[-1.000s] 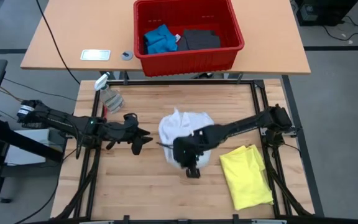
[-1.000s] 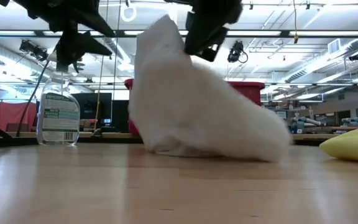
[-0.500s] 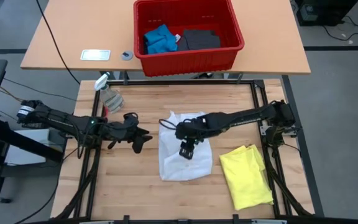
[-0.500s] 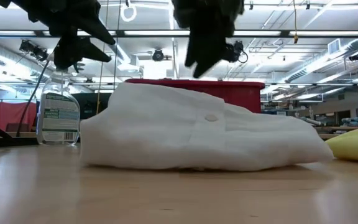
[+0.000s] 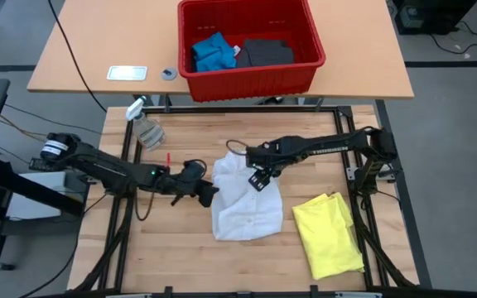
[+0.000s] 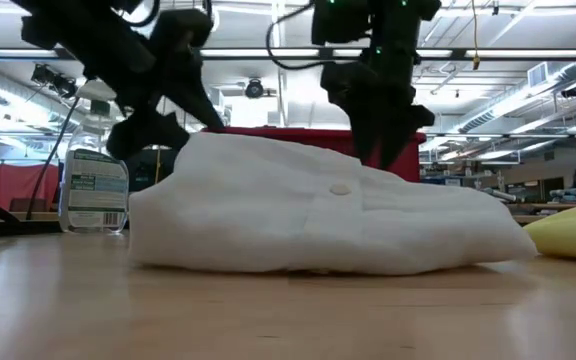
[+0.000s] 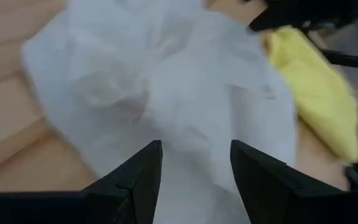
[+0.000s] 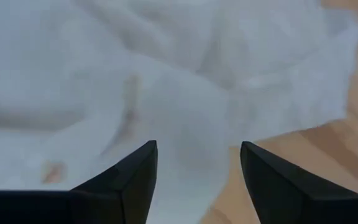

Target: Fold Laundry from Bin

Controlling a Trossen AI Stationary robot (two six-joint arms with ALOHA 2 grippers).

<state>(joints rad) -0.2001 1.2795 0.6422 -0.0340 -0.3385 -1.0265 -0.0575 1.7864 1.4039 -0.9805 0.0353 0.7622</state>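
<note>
White shirt (image 5: 245, 201) is lying flat on the wooden work table (image 5: 180, 248), roughly mid-table. Its long axis is running from the far side toward the near edge; the far end is looking bunched and irregular, the near end squarer. Cloth is soft, creased, thin; one small round button is showing in the low view (image 6: 340, 188). From table height it is sitting as a low mound, higher toward the left.

Yellow T-shirt (image 5: 330, 233) is lying folded as an oblong pad to the right of the white shirt, a narrow gap from it, long axis also running far-to-near with a slight tilt. Surface matte, edges rounded.

Red bin (image 5: 251, 83) is standing on the tan table (image 5: 81, 50) beyond the work table: rigid plastic, sloping walls, thick rim. Inside it two pieces are lying side by side: one blue piece (image 5: 213, 51) to the left, crumpled, and one dark grey piece (image 5: 265, 52) to the right, flatter. Garment count: four, two out, two in the bin.

Left gripper (image 5: 209, 195) is sitting at the shirt's left edge, fingers spread wide with nothing between them; whether a tip is touching cloth is hard to judge from above. Right gripper (image 5: 259, 178) is hanging over the shirt's far part, fingers likewise parted and holding nothing; white cloth is filling its wrist view (image 8: 166, 74).

One clear plastic spray bottle (image 5: 146, 127) is standing at the far left corner of the work table.
</note>
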